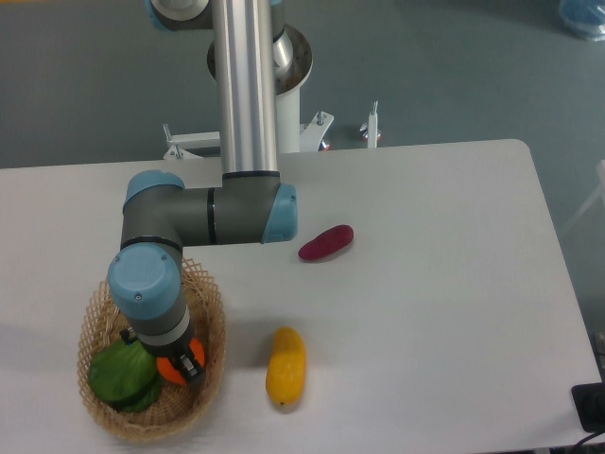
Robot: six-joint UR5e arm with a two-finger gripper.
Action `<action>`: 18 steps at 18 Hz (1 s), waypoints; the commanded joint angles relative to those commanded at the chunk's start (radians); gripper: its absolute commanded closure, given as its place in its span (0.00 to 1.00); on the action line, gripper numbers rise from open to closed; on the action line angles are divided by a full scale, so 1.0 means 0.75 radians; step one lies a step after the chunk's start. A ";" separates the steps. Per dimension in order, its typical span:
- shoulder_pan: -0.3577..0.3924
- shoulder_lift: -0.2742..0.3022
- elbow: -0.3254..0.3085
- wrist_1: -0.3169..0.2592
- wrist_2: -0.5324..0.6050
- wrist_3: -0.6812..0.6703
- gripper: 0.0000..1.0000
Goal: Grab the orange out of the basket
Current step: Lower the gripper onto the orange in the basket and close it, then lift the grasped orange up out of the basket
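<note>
Tool (184,364) over glossy round orange (180,365) inside oval woven wicker basket (210,322).

bright even overhead light, soft shadows on white table (425,312), sharp focus

orange (180,363): mostly hidden by the arm's wrist | gripper (185,367): jaw state cannot be told | basket (213,326): partly covered

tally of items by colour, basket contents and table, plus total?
Orange: 1, the orange, in the basket under the gripper
Green: 1, the leafy item in the basket
Yellow-orange: 1, the mango-like fruit
Purple: 1, the sweet potato
Tan: 1, the basket
Total: 5
</note>
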 joint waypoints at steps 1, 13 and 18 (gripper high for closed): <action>0.000 0.012 0.002 0.000 -0.004 0.000 0.52; 0.218 0.284 0.043 -0.216 -0.016 0.041 0.52; 0.423 0.333 0.039 -0.337 -0.018 0.267 0.52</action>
